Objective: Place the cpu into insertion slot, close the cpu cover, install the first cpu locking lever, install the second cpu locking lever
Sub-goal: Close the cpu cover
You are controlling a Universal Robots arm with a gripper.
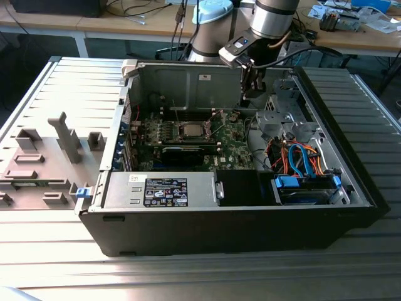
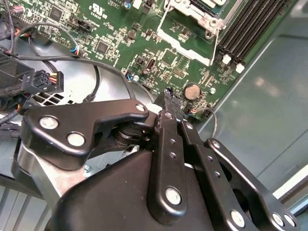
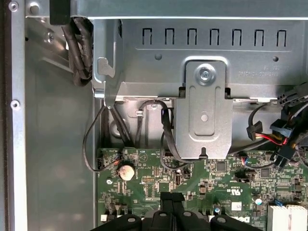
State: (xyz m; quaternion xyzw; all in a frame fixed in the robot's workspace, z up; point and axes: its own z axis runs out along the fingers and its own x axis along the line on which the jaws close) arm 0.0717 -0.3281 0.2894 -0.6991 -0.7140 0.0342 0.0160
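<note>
Well, my claw (image 1: 254, 95) is pinched shut with nothing between its fingers (image 3: 166, 198); in both wrist views the two black tips meet with no gap. In the exterior view I hang inside the open computer case (image 1: 188, 81), close to its far wall and over the far edge of the green circuit board (image 1: 233, 141). In the second wrist view my claw (image 2: 168, 94) points down at the board (image 2: 120, 29) just beside a round coin battery (image 2: 192, 90). That battery (image 3: 126, 170) also shows in the first wrist view, a little off from my claw (image 3: 172, 196). I cannot tell whether my tips touch the board (image 3: 192, 183).

The cpu (image 1: 191, 130) is not with me. It lies flat in the insertion slot (image 1: 180, 130), silver-grey face up, near the middle of the board and well apart from my claw, toward the exterior view's left. One silver corner of the slot (image 2: 192, 9) shows in the second wrist view, with the long memory slots (image 2: 250, 24) beside it. Whether the cpu cover is down over the chip, I cannot tell.

A long black card (image 1: 182, 152) lies on the near side of the slot. A grey metal bracket (image 3: 204, 110) stands beyond the board's edge in the first wrist view. Orange and blue cables (image 1: 301, 157) bunch at the exterior view's right of the case, which rests on a ribbed metal table (image 1: 62, 81).
</note>
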